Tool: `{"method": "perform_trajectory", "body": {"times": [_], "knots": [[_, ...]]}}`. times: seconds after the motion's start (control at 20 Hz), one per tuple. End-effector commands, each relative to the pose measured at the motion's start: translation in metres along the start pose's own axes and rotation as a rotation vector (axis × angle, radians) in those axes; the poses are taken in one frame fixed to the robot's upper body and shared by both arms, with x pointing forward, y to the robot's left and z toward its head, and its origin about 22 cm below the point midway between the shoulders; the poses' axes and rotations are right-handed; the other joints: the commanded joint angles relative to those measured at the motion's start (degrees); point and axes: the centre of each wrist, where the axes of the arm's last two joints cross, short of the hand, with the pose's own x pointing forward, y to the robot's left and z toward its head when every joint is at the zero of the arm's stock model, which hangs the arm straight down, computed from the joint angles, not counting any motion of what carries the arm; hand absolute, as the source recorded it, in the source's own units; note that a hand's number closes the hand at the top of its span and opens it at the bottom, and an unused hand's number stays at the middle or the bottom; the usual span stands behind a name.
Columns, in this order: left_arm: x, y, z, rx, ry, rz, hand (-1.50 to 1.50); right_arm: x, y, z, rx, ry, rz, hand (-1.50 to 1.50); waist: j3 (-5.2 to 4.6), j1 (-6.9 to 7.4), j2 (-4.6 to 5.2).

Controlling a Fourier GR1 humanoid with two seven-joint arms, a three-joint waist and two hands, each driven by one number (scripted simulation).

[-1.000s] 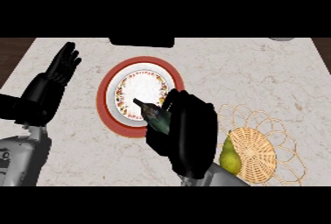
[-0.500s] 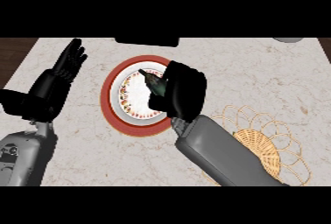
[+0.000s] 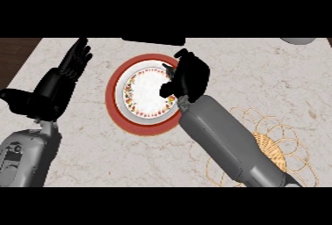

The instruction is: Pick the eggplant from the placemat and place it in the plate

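From the head view I see my right hand (image 3: 188, 79) over the right rim of the plate (image 3: 120, 83), its grey forearm running in from the lower right across the counter (image 3: 259, 74). The fingers are curled down and inward, and at the hand's upper left edge a small dark tip pokes out, which I take to be the eggplant (image 3: 168, 68). The hand is opening to let go of the eggplant, and the eggplant sits above the plate's white centre near its right side, mostly hidden by the hand. I cannot tell whether it touches the plate.

The plate is round with a red outer rim, a patterned ring inside it and a white middle. It lies on the pale marbled counter between my two arms.

My left hand (image 3: 55, 88) rests at the left of the view, well apart from the plate, fingers straight and pointing up, released and holding nothing.

At the lower right, partly under my right forearm, lies the woven placemat (image 3: 285, 145) with looped wire edging. A dark object (image 3: 152, 40) sits at the counter's far edge, and a pale one (image 3: 301, 40) shows at the top right corner.
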Motion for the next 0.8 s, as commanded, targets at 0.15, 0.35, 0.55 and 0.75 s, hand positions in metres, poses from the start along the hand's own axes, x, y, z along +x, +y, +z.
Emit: {"method": "perform_trajectory", "body": {"times": [0.15, 0.35, 0.55, 0.75], "knots": [[0.002, -0.009, -0.003, -0.023, -0.019, 0.011, 0.0, 0.008, 0.005, -0.015, -0.052, 0.094, -0.261, -1.5, 0.05, 1.29, 0.17], [0.007, -0.005, -0.009, -0.023, -0.013, 0.009, 0.0, 0.01, 0.007, -0.018, -0.169, 0.061, -0.383, -1.5, 0.05, 0.89, 0.06], [-0.001, -0.004, -0.003, -0.008, -0.006, 0.01, 0.0, 0.018, 0.0, -0.019, -0.231, 0.054, -0.546, -1.5, 0.05, -0.02, -0.27], [-0.004, -0.002, 0.002, 0.014, 0.006, 0.006, 0.0, 0.02, 0.002, -0.018, -0.275, 0.067, -0.631, -1.5, 0.01, -1.45, -0.86]]}}
